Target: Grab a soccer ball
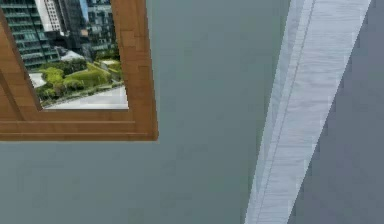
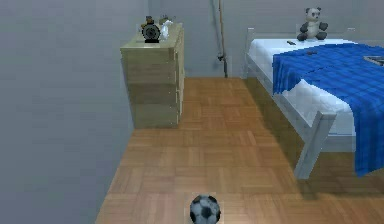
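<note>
Soccer ball [image 2: 205,210] — black and white — lies on the wood floor [image 2: 220,140] at the arm side view's bottom edge, near the middle. Farther back at left stands a pale wooden dresser [image 2: 153,80]; at right, a white bed [image 2: 318,135] with a blue blanket [image 2: 335,75] — a teddy bear [image 2: 314,22] sits on it.

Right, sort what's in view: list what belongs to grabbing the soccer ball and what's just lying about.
For the job:
soccer ball

Just lying about:
wooden dresser
bed
blue blanket
plush bear
wood-framed window
</note>
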